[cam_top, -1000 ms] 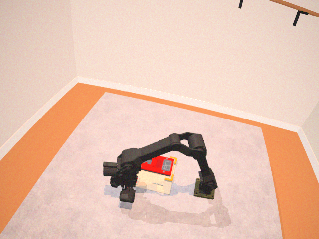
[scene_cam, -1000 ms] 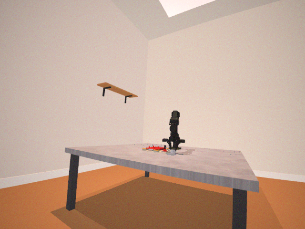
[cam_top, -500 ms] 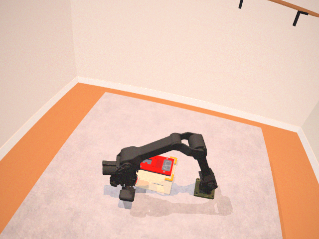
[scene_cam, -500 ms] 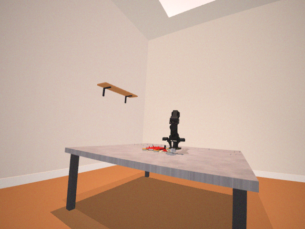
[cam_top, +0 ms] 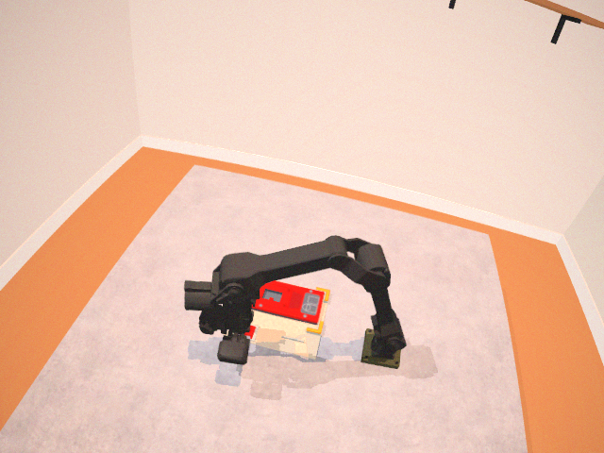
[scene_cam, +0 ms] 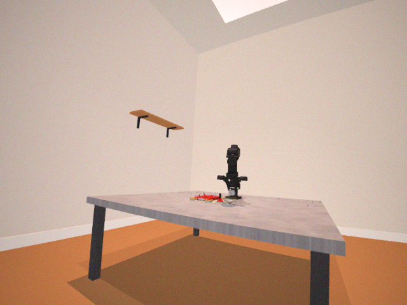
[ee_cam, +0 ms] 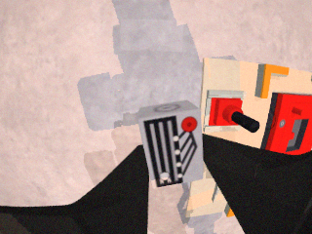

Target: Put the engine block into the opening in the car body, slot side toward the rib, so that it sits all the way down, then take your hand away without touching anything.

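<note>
My gripper (ee_cam: pixel 172 146) (scene_cam: pixel 231 190) is shut on the grey engine block (ee_cam: pixel 163 109) (scene_cam: pixel 231 192) and holds it a little above the table. In the wrist view the block's face with black stripes, white dots and a red disc is toward the camera; which side bears the slot I cannot tell. The red car body (ee_cam: pixel 282 104) (cam_top: pixel 288 308) (scene_cam: pixel 206 197) lies on the cream board, to the right of the block in the wrist view. A grey opening with a stepped edge (ee_cam: pixel 295 136) (cam_top: pixel 272 294) shows in it. The rib is too small to make out.
The cream board (ee_cam: pixel 244 72) (cam_top: pixel 277 322) bears yellow corner brackets (ee_cam: pixel 264 80) (cam_top: pixel 314 330) around the car body. A red piece (ee_cam: pixel 219 113) with an upright black peg (ee_cam: pixel 245 122) sits in a grey frame on the board, close to the right finger in the wrist view.
</note>
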Tool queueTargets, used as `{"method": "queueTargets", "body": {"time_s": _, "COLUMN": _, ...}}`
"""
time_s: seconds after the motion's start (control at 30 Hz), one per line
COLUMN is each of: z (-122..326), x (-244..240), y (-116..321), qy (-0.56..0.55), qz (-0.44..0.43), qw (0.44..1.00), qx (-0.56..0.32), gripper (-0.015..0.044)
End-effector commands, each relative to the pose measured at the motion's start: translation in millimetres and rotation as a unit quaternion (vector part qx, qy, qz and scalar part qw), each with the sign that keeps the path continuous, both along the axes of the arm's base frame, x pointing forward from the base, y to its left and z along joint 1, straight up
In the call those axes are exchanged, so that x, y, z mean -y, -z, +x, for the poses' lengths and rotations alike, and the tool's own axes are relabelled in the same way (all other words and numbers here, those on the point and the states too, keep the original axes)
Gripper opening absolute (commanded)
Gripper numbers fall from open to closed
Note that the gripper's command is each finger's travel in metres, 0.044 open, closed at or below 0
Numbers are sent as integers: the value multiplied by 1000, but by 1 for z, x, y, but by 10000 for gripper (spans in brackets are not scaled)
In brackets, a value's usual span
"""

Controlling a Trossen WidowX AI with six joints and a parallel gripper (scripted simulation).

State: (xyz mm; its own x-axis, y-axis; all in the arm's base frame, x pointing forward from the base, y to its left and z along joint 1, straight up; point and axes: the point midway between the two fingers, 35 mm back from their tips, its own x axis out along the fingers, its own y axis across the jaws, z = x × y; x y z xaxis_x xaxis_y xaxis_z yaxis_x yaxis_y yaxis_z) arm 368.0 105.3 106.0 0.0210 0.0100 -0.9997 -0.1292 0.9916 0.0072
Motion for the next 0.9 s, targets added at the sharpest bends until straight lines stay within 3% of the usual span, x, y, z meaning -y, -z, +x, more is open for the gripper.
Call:
{"method": "queueTargets", "body": {"time_s": 0.0, "z": 0, "x": 0, "y": -15, "qy": 2, "qz": 0, "qw": 1000, "qx": 5, "gripper": 0}}
{"method": "queueTargets", "body": {"time_s": 0.5, "z": -10, "x": 1, "y": -63, "qy": 2, "qz": -1, "qw": 1000, "qx": 4, "gripper": 0}}
{"method": "queueTargets", "body": {"time_s": 0.87, "z": -8, "x": 16, "y": -59, "qy": 12, "qz": -3, "qw": 1000, "qx": 3, "gripper": 0}}
